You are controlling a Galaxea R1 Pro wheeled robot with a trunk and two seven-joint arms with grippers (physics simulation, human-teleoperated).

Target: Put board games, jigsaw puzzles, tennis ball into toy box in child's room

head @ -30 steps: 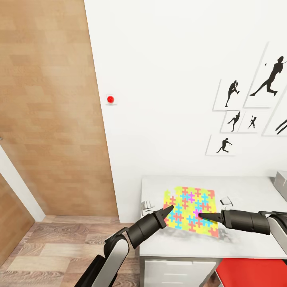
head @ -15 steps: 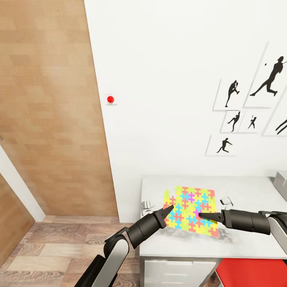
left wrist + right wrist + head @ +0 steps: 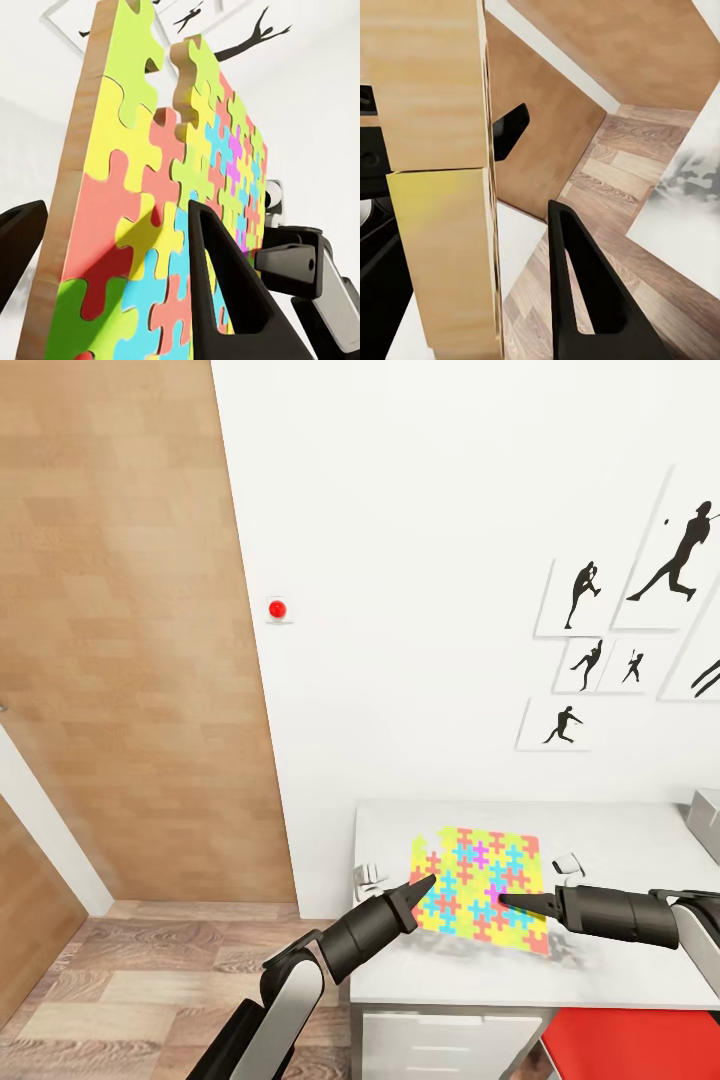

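Both claws pinch the puzzle (image 3: pixel 480 890) from opposite edges, left claw (image 3: pixel 428 880) and right claw (image 3: pixel 503 901) sharing its weight, apparently lifting it clear of the bench (image 3: pixel 620 960).

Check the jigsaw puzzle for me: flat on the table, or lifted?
Lifted and tilted. The jigsaw puzzle hangs between the left tool and the right tool, each straddling an edge, with its shadow on the table below.
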